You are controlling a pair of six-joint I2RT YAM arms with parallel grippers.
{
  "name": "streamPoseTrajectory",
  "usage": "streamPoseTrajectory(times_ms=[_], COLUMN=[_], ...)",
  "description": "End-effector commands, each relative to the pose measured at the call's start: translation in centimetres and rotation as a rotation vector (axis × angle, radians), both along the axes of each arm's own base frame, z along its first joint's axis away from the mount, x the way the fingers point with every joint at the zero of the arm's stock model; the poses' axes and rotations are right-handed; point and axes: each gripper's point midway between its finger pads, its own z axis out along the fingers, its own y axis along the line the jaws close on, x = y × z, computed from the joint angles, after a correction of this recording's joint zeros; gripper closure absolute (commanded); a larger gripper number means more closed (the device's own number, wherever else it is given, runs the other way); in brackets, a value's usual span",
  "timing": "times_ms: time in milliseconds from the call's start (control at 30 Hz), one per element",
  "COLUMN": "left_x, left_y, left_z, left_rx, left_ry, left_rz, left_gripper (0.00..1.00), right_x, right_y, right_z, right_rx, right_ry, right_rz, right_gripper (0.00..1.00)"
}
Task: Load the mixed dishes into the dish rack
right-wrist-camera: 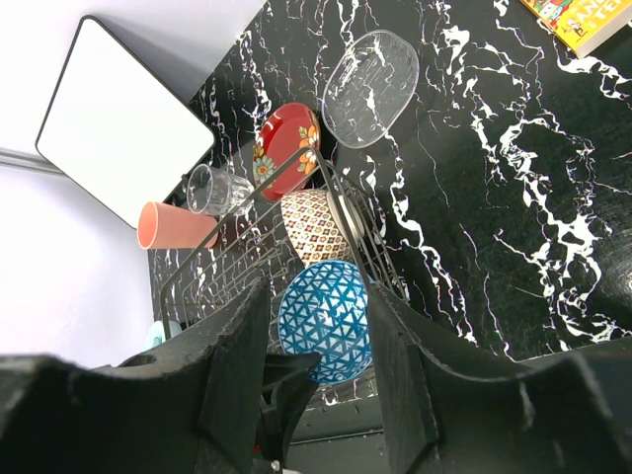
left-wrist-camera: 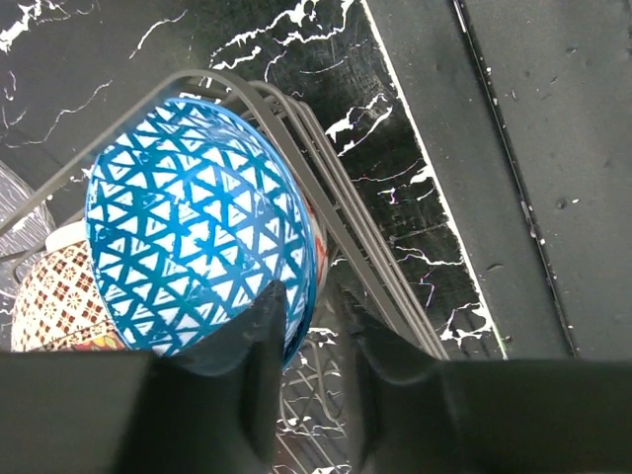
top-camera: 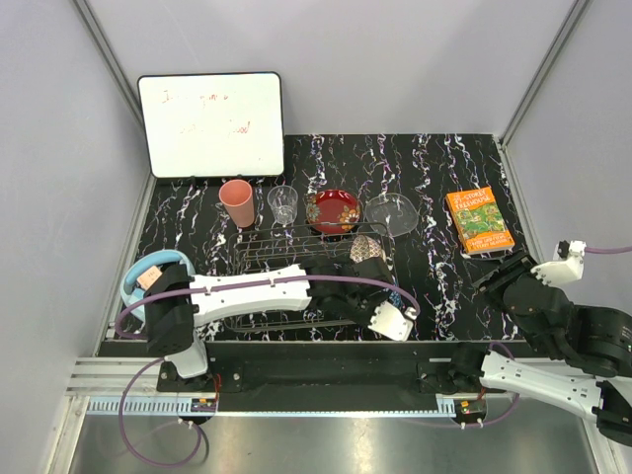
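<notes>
While beige speckled bowl sits racked, left gripper straddles blue patterned bowl rim, grip unclear; right gripper gapes; four dishes wait.

In dish rack near bowl, far bowl; behind, cup, tumbler, plate (book right)

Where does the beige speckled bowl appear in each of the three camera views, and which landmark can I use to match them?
Top external: the beige speckled bowl stands at the right end of the dish rack.
Left wrist: lower left, partly behind the blue patterned bowl.
Right wrist: centre, between the red gold-patterned plate and the blue patterned bowl.
Shared landmark: the dish rack's dark wires.
</notes>
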Motion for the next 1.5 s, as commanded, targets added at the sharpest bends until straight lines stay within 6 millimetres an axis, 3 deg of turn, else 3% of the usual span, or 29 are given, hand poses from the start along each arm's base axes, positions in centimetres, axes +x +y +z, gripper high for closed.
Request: streamPoseTrajectory(times_ms=[0, 33, 200, 300, 467, 500, 600, 700, 900, 967, 1067, 1100, 1200, 1267, 1300, 1367, 1400, 1467], left_x=[-0.3, -0.2, -0.1, 0.3, 1.9, 2.4, 2.8, 2.8, 2.2, 3.5, 3.5, 2.3, 0.9, 0.6, 1.2, 2.9, 3.5, 3.6], left_y=[-1.1, -1.4, -2.0, -3.0, -5.4, -6.0, -6.1, -5.5, -4.8, -4.1, -3.7, -3.8, -3.1, -2.4, -2.2, -1.7, -1.5, -1.5], left_z=[1.5, 2.2, 3.4, 5.3, 11.4, 13.4, 16.6, 17.9, 22.2, 22.8, 24.8, 25.0, 26.2, 27.6, 25.4, 24.8, 23.3, 22.3], left_rx=[-0.037, -0.051, -0.074, -0.125, -0.289, -0.343, -0.435, -0.491, -0.606, -0.629, -0.646, -0.608, -0.597, -0.589, -0.552, -0.577, -0.548, -0.526], left_ry=[0.034, 0.035, 0.056, 0.064, 0.076, 0.082, 0.174, 0.260, 0.578, 0.686, 0.914, 1.005, 1.093, 1.264, 1.318, 1.351, 1.383, 1.439], left_rz=[0.031, 0.035, 0.092, 0.141, 0.260, 0.284, 0.373, 0.448, 0.674, 0.883, 0.940, 0.899, 0.846, 0.865, 0.937, 1.002, 1.057, 1.142], left_gripper=[0.87, 1.00, 1.00, 1.00, 1.00, 1.00, 1.00, 1.00, 1.00, 1.00, 1.00, 1.00, 1.00, 1.00, 1.00, 1.00, 1.00, 1.00], right_x=[-0.6, -0.6, -0.7, -0.7, -0.6, -0.5, -0.5, -0.5, -0.3, -0.1, 0.2, 0.2, 0.5, 0.6, 1.0, 1.2, 1.6, 1.9], right_y=[-2.1, -2.1, -1.9, -1.9, -1.5, -1.5, -1.3, -1.2, -1.0, -1.1, -1.1, -1.0, -0.8, -0.5, 0.2, 1.3, 2.3, 3.6], right_z=[-2.2, -2.2, -2.3, -2.7, -3.3, -3.4, -3.5, -3.6, -4.0, -4.3, -4.7, -4.8, -5.7, -6.4, -6.4, -7.5, -7.6, -8.7], right_rx=[-0.131, -0.133, -0.130, -0.137, -0.159, -0.162, -0.172, -0.177, -0.185, -0.193, -0.199, -0.199, -0.196, -0.191, -0.170, -0.188, -0.166, -0.190], right_ry=[0.054, 0.056, 0.060, 0.069, 0.086, 0.088, 0.096, 0.098, 0.109, 0.107, 0.107, 0.110, 0.122, 0.130, 0.120, 0.134, 0.130, 0.159], right_rz=[-0.029, -0.028, -0.024, -0.023, -0.024, -0.024, -0.021, -0.022, -0.037, -0.055, -0.081, -0.085, -0.115, -0.128, -0.121, -0.100, -0.088, -0.076], right_gripper=[0.48, 0.48, 0.49, 0.49, 0.48, 0.49, 0.49, 0.49, 0.50, 0.50, 0.52, 0.54, 0.59, 0.60, 0.61, 0.61, 0.62, 0.62])
